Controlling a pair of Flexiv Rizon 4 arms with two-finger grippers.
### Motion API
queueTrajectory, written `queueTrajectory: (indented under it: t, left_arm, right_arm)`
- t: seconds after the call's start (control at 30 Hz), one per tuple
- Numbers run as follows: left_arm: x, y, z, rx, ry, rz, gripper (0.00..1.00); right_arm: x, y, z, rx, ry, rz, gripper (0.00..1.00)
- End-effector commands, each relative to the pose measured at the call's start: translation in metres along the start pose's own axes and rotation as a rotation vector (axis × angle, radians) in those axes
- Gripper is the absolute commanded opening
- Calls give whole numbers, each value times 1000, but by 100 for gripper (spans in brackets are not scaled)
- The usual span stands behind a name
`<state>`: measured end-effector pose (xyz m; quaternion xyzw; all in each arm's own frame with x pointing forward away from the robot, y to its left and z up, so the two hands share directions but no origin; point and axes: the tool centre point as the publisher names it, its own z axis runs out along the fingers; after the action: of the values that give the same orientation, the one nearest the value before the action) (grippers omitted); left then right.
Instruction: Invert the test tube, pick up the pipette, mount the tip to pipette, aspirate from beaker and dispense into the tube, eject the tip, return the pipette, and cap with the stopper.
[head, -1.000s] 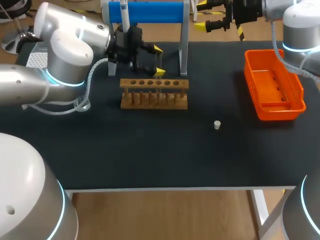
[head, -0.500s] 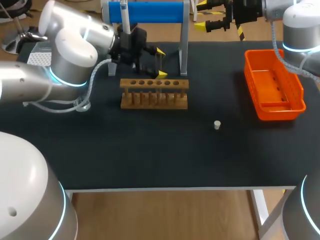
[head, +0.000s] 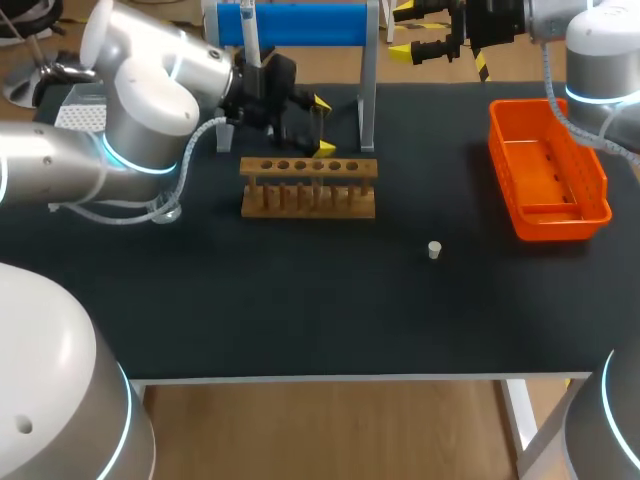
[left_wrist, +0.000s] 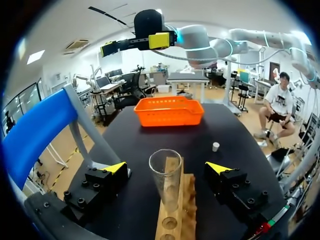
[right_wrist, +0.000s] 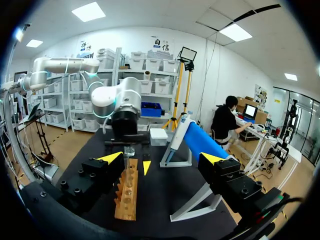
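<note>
Left claw spread wide either side of the glass test tube standing in the wooden rack, neither finger touching: close off-centre and it could tip or slip.

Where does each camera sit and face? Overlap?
Head: above and behind, looking down on the black table; left arm, right arm show.
Left wrist: on left arm, facing the orange plastic basket past a clear glass test tube; own open fingers show.
Right wrist: on right arm, facing the left arm; own fingers show.
Shared: wooden rack, all three.
</note>
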<state>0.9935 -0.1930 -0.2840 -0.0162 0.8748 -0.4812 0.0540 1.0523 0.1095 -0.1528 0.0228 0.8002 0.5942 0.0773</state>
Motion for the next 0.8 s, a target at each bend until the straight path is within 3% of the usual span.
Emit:
queueTrajectory:
  t: [0.03, 0.8]
  left_arm:
    - [4, 2, -3, -4, -26, -13, 100]
    - [2, 5, -6, -13, -66, -34, 100]
  right_arm:
    - [0, 1, -1, 4, 3, 1, 100]
    - [0, 1, -1, 4, 3, 1, 100]
